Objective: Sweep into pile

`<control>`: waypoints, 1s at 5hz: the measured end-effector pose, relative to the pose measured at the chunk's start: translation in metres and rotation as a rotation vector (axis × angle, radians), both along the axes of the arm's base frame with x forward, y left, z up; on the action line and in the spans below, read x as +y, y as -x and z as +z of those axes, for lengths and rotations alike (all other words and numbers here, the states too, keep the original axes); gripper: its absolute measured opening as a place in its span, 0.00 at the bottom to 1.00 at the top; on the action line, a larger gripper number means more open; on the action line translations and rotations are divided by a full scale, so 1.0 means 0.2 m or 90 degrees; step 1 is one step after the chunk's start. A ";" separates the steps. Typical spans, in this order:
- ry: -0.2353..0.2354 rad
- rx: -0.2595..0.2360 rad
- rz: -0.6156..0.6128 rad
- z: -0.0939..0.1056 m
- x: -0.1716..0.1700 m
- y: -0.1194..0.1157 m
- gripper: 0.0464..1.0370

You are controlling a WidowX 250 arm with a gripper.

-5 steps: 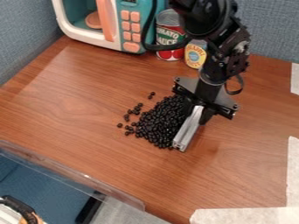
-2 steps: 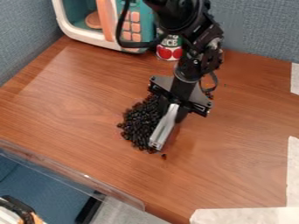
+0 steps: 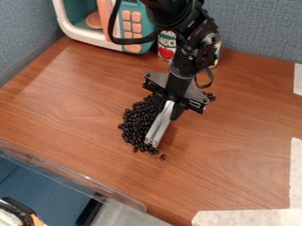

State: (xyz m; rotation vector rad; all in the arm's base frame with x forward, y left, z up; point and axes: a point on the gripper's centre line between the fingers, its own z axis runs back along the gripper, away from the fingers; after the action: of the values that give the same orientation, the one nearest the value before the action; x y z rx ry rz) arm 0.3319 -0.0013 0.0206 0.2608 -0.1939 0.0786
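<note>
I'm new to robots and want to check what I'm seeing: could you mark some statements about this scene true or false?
1. The claw holds a silver bar. True.
2. The black beans are in a bowl. False: they lie directly on the wooden table.
3. At least one bean lies apart from the main heap. True.
4. The toy microwave stands at the table's front. False: it stands at the back.

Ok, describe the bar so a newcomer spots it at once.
On the brown table, find the black gripper. The bar slants below it, along the picture-right edge of the bean pile. It is silvery and straight, unlike the black pile beside it and the black gripper above.
</note>
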 end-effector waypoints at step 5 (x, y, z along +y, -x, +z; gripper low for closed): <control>0.123 -0.093 0.016 0.08 -0.39 -0.37 0.29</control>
State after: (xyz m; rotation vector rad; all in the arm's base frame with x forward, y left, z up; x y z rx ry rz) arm 0.4059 -0.0802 0.0370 0.0645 -0.3264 0.1406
